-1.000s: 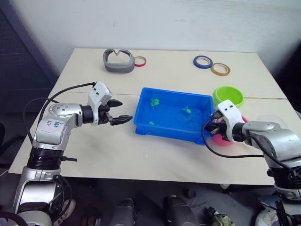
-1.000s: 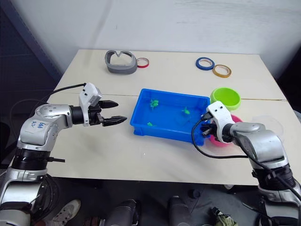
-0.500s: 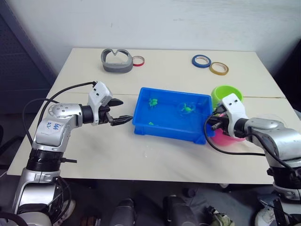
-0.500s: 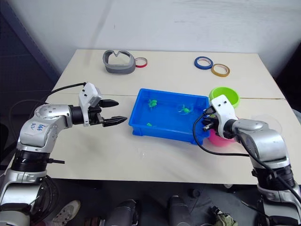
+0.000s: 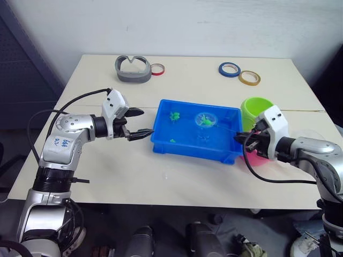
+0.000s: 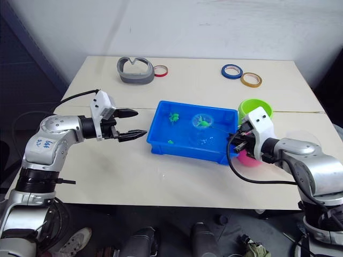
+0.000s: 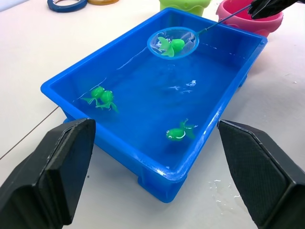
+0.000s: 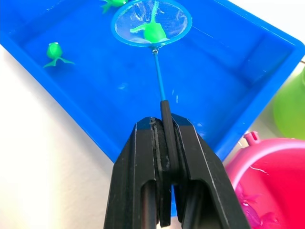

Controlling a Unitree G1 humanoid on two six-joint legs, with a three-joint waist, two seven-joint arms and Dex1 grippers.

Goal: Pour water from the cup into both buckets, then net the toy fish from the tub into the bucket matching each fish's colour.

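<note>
My right gripper (image 5: 249, 140) is shut on the thin handle of the net (image 5: 204, 119). The light-blue hoop hangs over the middle of the blue tub (image 5: 161, 140) with one green toy fish (image 8: 153, 32) lying in the mesh. Three more green fish (image 7: 102, 97) (image 7: 178, 133) float in the water. The lime green bucket (image 5: 256, 108) stands past the tub's right end. The pink bucket (image 8: 267, 176) sits just beside my right gripper, with pink fish in it. My left gripper (image 5: 146, 122) is open and holds nothing, close to the tub's left wall. The clear cup (image 5: 315, 134) shows faintly behind my right arm.
A grey curved object (image 5: 132, 69) and a red tape ring (image 5: 157, 69) lie at the table's far left. Blue (image 5: 229, 69) and yellow (image 5: 250, 78) tape rings lie at the far right. A table seam runs past the green bucket.
The net has come up out of the water with a green fish in it and shifted toward the tub's middle. My right gripper rose. The left gripper rose slightly.
</note>
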